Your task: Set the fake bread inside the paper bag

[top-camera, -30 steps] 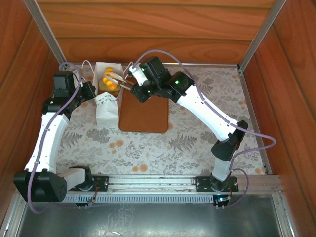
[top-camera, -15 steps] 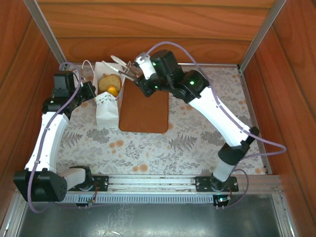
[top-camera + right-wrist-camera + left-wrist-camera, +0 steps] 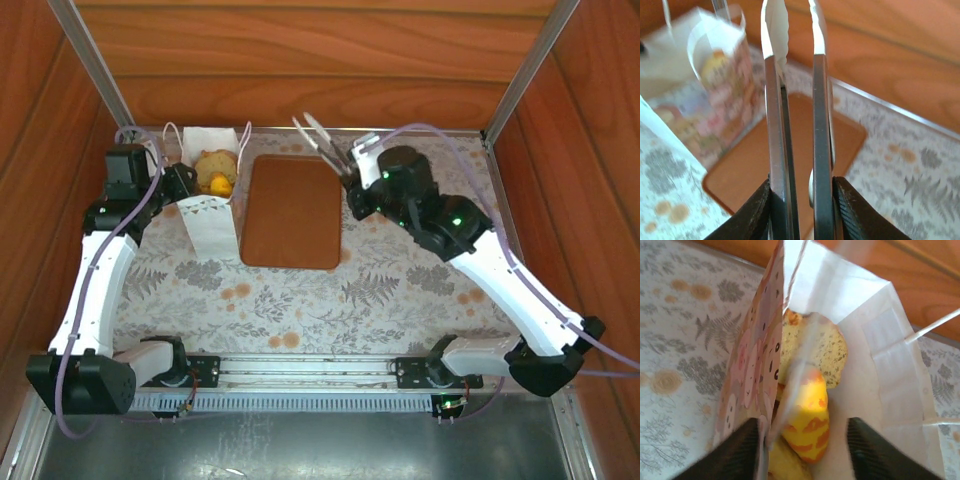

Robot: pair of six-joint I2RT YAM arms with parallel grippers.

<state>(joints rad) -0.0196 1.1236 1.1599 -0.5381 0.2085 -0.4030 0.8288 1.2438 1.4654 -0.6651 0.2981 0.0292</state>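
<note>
Paper bag (image 3: 212, 225) stands upright on the worktop (image 3: 400, 290), far left, just beside the brown tray (image 3: 293, 215); mouth open to the top camera. Fake bread (image 3: 213, 172) sits inside it: a speckled tan slice at the back, a yellow-orange piece in front, more golden bits beneath in the left wrist view; count not readable. Tray surface bare; no bread visible loose on the worktop; task judged at or close to done.

Left gripper (image 3: 178, 185) sits at the bag's left edge; jaws apart, straddling the patterned side wall, one finger outside and one over the opening; nothing pinched, as far as can be seen. Right gripper (image 3: 355, 175) is clenched on a pair of tongs (image 3: 318, 138), which it holds raised beyond the tray's far right corner, well clear of the bag; tong tips nearly closed, nothing between them.

Risks from here:
- bag is light paper with no firm grip on it; a finger dragging the wall could tip it and spill the bread;
- a thin cord handle (image 3: 935, 327) lies close to the left fingers; a snag would pull the bag along;
- tong tips are near the wooden back wall; a careless swing could knock them askew in the jaws.
</note>
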